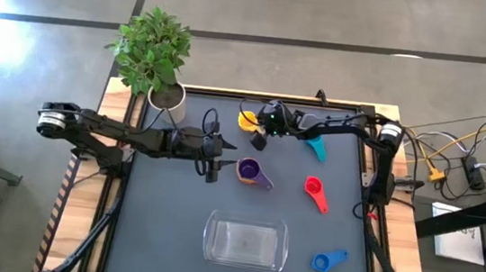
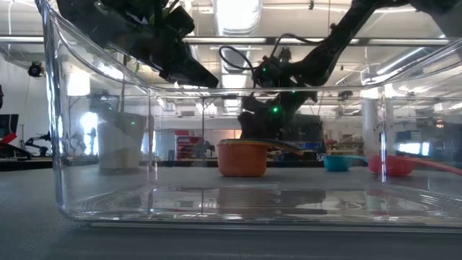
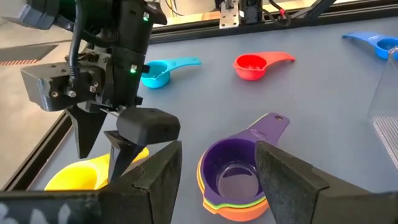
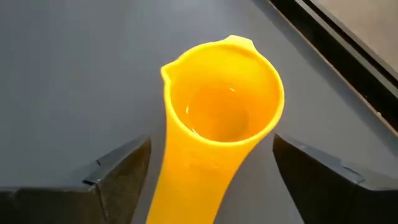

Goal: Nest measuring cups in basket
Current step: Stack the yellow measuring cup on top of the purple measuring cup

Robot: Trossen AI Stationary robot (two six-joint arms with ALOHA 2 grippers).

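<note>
Measuring cups of coloured plastic lay scattered over the dark grey table (image 1: 169, 237). A yellow cup (image 4: 221, 112) sat at the far middle, under the right gripper (image 4: 211, 168), whose jaws stood wide open with one finger on each side of the cup's flat handle, holding nothing. To its right lay a teal cup (image 3: 158, 71); nearer, a red cup (image 1: 313, 189); and at the near right, a blue cup (image 1: 327, 262). At the table's centre a purple cup (image 3: 239, 168) rested nested in a stack with green and orange rims showing beneath it. The left gripper (image 3: 217, 171) was just to the left of this stack, its two dark fingers spread open and empty. A clear rectangular plastic basket (image 1: 245, 242) with rounded corners stood at the near middle, apart from every cup. A leafy green plant in a white pot (image 1: 156, 59) occupied the far left corner.
</note>
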